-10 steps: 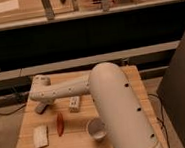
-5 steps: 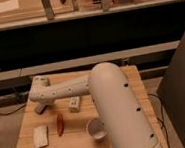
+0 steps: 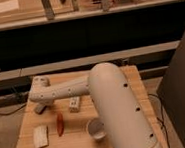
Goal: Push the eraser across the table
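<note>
The light wooden table (image 3: 116, 76) fills the lower middle of the camera view. My white arm reaches from the lower right across it to the left. The wrist (image 3: 40, 84) is near the table's left edge. The gripper (image 3: 39, 108) hangs down from the wrist as a greyish shape just above the table top. I cannot pick out the dark grey eraser apart from the gripper; it is hidden by the gripper or the arm.
A whitish-beige block (image 3: 40, 136) lies at the front left. A red elongated object (image 3: 60, 124) lies right of it, and a white cup (image 3: 96, 128) stands beside the arm. A small white object (image 3: 74, 103) lies under the forearm. A dark wall runs behind the table.
</note>
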